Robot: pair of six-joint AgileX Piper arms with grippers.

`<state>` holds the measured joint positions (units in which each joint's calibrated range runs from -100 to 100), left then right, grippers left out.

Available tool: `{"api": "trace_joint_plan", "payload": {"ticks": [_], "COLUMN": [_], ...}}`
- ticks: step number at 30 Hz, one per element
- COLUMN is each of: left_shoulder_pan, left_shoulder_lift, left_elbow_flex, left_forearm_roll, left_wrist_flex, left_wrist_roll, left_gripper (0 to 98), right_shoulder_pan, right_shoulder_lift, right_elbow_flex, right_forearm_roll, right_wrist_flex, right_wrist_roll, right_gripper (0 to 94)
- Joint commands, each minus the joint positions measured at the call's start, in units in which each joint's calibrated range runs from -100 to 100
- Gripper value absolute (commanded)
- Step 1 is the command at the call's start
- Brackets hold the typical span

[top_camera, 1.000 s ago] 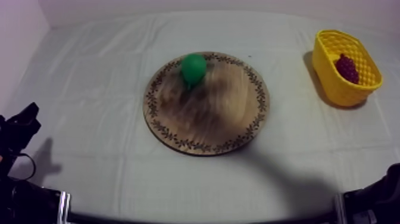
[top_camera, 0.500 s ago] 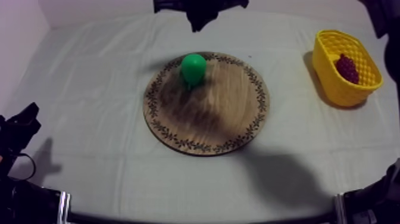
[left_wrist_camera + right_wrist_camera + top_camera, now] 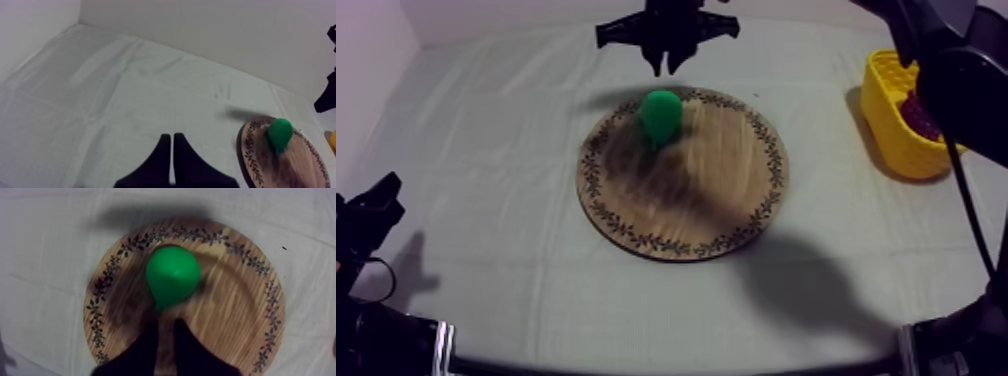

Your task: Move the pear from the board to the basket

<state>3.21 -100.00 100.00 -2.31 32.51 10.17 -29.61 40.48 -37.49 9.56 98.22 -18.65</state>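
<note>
Reach step, I'd say. The wooden board (image 3: 716, 200) lies just ahead of the right gripper (image 3: 664, 62), and the yellow basket (image 3: 888, 130) is well off to its side. The pear (image 3: 661, 113) stands on the board near its fingertips. Those fingers are only slightly open, so next they need to spread and come down around the pear. The left gripper (image 3: 171, 137) is closed, far off. Versus half a second ago, the right arm has come further in over the table — the pear hasn't budged.

In the top view the right arm (image 3: 958, 85) covers the right side of the basket (image 3: 884, 115) and part of the grapes (image 3: 914, 112) inside it. In the left wrist view the board (image 3: 255, 155) runs off the picture's edge. In the right wrist view its near rim is also cut off.
</note>
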Motion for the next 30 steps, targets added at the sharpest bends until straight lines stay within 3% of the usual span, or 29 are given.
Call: {"api": "trace_joint_plan", "payload": {"ticks": [1, 5, 9, 30], "left_shoulder_pan": [0.0, 0.0, 0.0, 0.0], "left_shoulder_lift": [0.0, 0.0, 0.0, 0.0], "left_elbow_flex": [0.0, 0.0, 0.0, 0.0], "left_forearm_roll": [-0.01, -0.01, -0.01, -0.01], "left_wrist_flex": [0.0, 0.0, 0.0, 0.0], "left_wrist_roll": [0.0, 0.0, 0.0, 0.0], "left_gripper": [0.1, 0.1, 0.1, 0.1], "right_shoulder_pan": [0.1, 0.4, 0.6, 0.9], "right_shoulder_lift": [0.3, 0.9, 1.4, 10.9], "right_elbow_flex": [-0.6, -1.3, -1.3, -3.7], "right_forearm_roll": [-0.2, -0.7, -0.9, -2.4], "right_wrist_flex": [0.0, 0.0, -0.1, -0.3], "right_wrist_roll": [0.3, 0.7, 0.7, -0.1], "right_gripper": [42.6, 71.8, 83.9, 84.4]}}
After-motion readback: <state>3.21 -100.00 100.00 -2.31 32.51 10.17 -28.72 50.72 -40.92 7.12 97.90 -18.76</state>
